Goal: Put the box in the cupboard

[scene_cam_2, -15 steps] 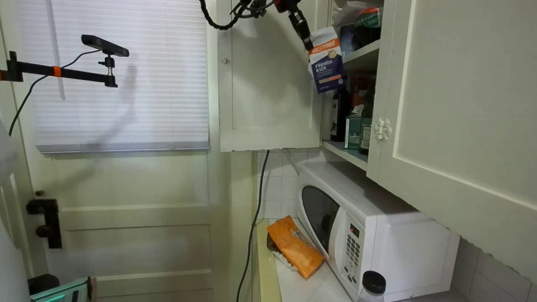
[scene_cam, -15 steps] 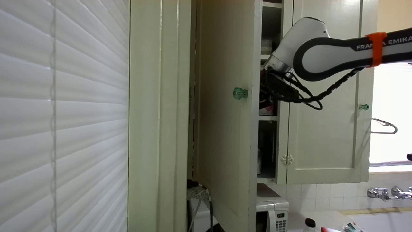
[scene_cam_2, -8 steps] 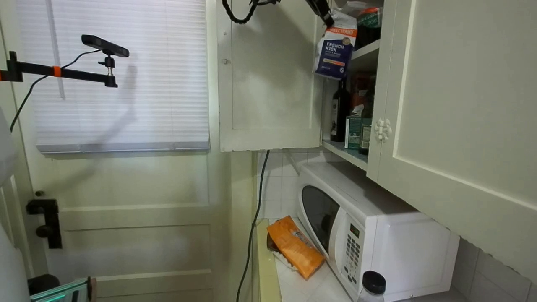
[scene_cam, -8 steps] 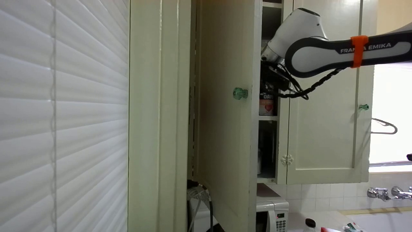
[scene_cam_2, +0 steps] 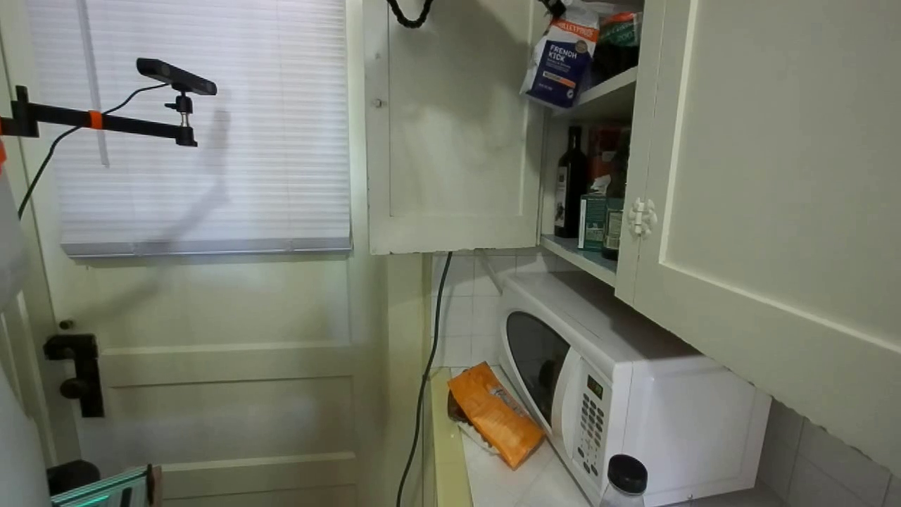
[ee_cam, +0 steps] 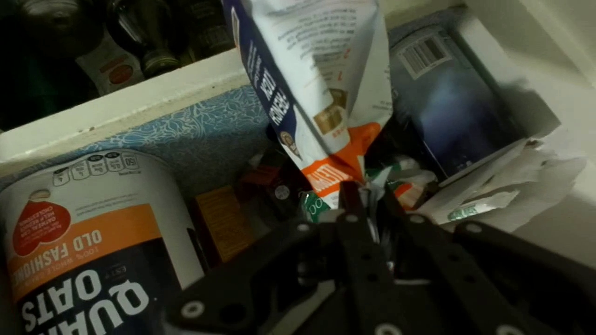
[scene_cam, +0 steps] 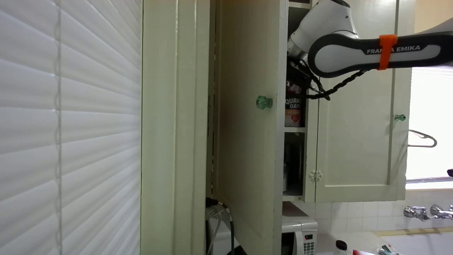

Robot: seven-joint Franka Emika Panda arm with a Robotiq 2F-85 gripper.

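The box is a white, orange and navy French Kick package, bag-like, hanging tilted at the front of the cupboard's upper shelf in an exterior view. It also shows in the wrist view, over the blue-lined shelf. My gripper is shut on its folded top end; in an exterior view only the fingertips show. The cream-white cupboard has its door with a green knob standing open. The package is hidden behind this door in that view. Whether its bottom touches the shelf edge I cannot tell.
The upper shelf holds an oats canister, a dark blue box and crumpled bags. A dark bottle stands on the lower shelf. The microwave and an orange packet are below.
The arm has moved upward and further toward the cupboard opening, carrying the package. The package has risen to the upper shelf's height, uncovering the bottle below it. The grip stays shut.
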